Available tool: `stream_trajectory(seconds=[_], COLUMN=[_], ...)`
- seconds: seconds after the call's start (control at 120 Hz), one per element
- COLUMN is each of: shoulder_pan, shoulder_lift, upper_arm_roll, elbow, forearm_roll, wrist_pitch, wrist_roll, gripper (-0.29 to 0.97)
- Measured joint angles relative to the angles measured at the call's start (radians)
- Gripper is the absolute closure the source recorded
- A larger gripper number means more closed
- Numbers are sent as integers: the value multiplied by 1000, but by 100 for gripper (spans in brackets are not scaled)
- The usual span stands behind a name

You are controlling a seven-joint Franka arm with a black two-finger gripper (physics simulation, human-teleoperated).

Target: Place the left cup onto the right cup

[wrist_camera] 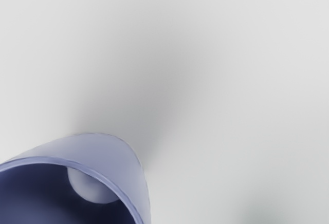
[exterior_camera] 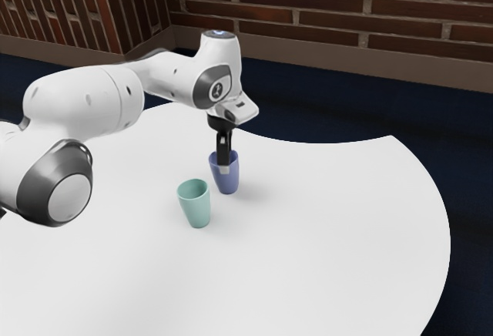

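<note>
Teal cup [exterior_camera: 193,203] stands upright, mouth up, on the white table [exterior_camera: 331,228], nearest the exterior camera. Blue cup [exterior_camera: 224,176] stands upright just behind it toward the exterior view's right, near but apart. Gripper [exterior_camera: 223,163] points straight down, tip at the blue cup's mouth; jaw state cannot be told. The wrist view has the blue cup's rim [wrist_camera: 110,175] directly under the hand. Brick wall [exterior_camera: 347,5] lies beyond.

Hand [exterior_camera: 223,168] low, apparently vertical
</note>
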Motion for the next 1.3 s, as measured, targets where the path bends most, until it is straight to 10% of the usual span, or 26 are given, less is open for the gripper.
stream_trajectory(seconds=[0.275,1.3], shoulder_pan=[-1,4], shoulder_lift=[1,12], upper_arm_roll=[0,0], elbow=[-21,-37], forearm_roll=[-2,-3], wrist_pitch=[19,60], wrist_roll=[-16,-43], gripper=[3,73])
